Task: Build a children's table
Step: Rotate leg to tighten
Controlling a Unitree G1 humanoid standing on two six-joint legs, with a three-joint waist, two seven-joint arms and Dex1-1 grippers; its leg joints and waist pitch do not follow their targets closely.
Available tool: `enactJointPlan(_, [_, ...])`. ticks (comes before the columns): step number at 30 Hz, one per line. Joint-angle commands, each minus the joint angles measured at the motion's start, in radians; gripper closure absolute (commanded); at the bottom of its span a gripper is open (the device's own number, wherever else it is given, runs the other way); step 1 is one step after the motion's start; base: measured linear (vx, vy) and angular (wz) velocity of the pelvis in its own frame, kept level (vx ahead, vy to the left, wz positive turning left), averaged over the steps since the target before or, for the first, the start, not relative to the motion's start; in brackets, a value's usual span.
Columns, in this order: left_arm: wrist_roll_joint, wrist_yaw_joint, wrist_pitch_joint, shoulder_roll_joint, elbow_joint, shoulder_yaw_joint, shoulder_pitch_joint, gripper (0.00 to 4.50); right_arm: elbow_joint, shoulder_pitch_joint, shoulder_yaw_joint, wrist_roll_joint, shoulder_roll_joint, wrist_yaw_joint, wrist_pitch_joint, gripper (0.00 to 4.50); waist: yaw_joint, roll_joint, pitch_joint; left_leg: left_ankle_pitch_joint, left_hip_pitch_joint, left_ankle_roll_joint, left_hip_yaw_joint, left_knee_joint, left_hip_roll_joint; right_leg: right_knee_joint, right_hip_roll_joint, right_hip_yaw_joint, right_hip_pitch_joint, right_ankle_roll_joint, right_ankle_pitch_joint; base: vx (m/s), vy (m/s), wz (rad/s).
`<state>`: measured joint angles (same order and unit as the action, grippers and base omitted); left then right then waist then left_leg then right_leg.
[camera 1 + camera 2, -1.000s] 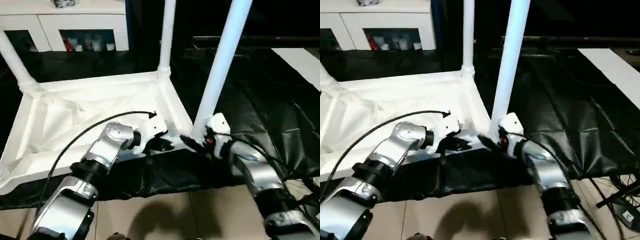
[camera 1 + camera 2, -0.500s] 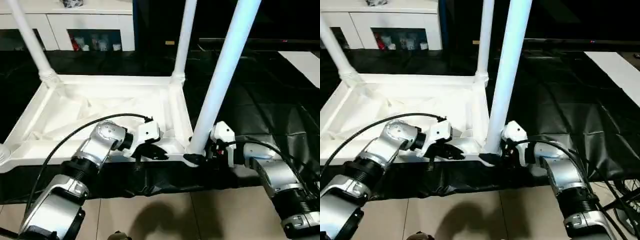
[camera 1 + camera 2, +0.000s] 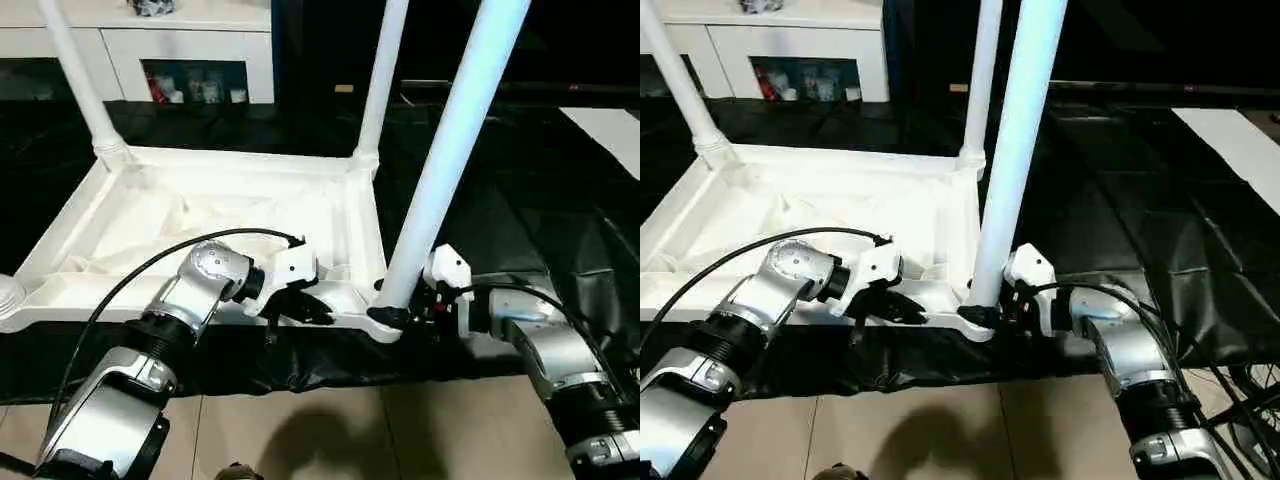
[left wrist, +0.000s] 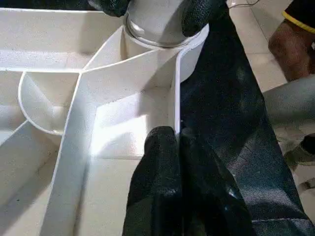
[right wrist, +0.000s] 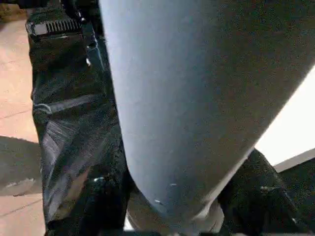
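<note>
table top (image 3: 200, 215) upside down on black sheet (image 3: 520, 200), sockets up for legs | right gripper (image 3: 405, 312) clamped round base of near leg (image 3: 445, 160), likely seating it in corner socket | left gripper (image 4: 175, 147) pinches near rim wall, bracing top | three legs upright

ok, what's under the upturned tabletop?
The tabletop lies on a black sheet that sticks out along its near and right sides, over tiled floor in front. The top hides what lies directly beneath its middle.
</note>
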<state>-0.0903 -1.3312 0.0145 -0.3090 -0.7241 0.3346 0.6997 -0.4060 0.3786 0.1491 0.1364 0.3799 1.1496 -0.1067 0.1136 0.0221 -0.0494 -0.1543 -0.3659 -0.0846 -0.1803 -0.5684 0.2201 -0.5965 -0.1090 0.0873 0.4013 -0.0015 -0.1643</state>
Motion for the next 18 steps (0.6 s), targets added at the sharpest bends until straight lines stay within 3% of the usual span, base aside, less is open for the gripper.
enactJointPlan(1, [0.011,0.054,-0.003,0.038,0.008,-0.002,0.017,4.50,0.012,-0.049,0.099,-0.001,-0.055,0.045,-0.030,2.49,-0.001,0.001,0.061,-0.298,0.010,0.033,-0.003,0.065,0.012,0.073,-0.034,-0.040,-0.044,-0.190,-0.291,0.000,0.000,0.00])
enactJointPlan(4, [0.005,0.152,0.031,0.068,-0.007,-0.030,0.034,4.50,-0.019,-0.043,0.060,-0.009,-0.106,-0.075,-0.033,2.52,-0.005,0.000,0.057,-0.337,0.012,0.020,-0.001,0.070,0.010,0.079,-0.033,-0.038,-0.042,-0.178,-0.337,0.000,0.000,0.00])
enactJointPlan(10, [-0.009,0.392,0.104,0.154,-0.036,-0.085,0.075,4.50,-0.150,0.017,-0.034,-0.038,-0.239,-0.407,-0.061,2.54,-0.032,0.004,0.050,-0.446,0.021,-0.023,0.014,0.074,0.001,0.110,-0.038,-0.025,-0.032,-0.094,-0.576,0.000,0.000,0.00])
enactJointPlan(15, [-0.020,0.459,0.097,0.189,-0.062,-0.089,0.087,4.50,-0.235,0.064,-0.101,-0.044,-0.309,-0.608,-0.084,2.54,-0.048,0.000,0.054,-0.453,0.013,-0.020,0.023,0.080,-0.001,0.117,-0.036,-0.016,-0.040,-0.080,-0.558,0.000,0.000,0.00])
enactJointPlan(16, [-0.026,0.469,0.087,0.191,-0.074,-0.086,0.091,4.50,-0.241,0.070,-0.117,-0.030,-0.322,-0.619,-0.084,2.54,-0.053,0.000,0.053,-0.462,0.014,-0.011,0.021,0.080,-0.003,0.119,-0.034,-0.018,-0.035,-0.087,-0.531,0.000,0.000,0.00])
enactJointPlan(18, [-0.040,0.482,0.070,0.193,-0.094,-0.082,0.099,4.50,-0.249,0.080,-0.144,-0.012,-0.345,-0.626,-0.079,1.84,-0.055,0.001,0.052,-0.480,0.022,0.001,0.019,0.077,-0.004,0.122,-0.034,-0.020,-0.028,-0.095,-0.537,0.000,0.000,0.00])
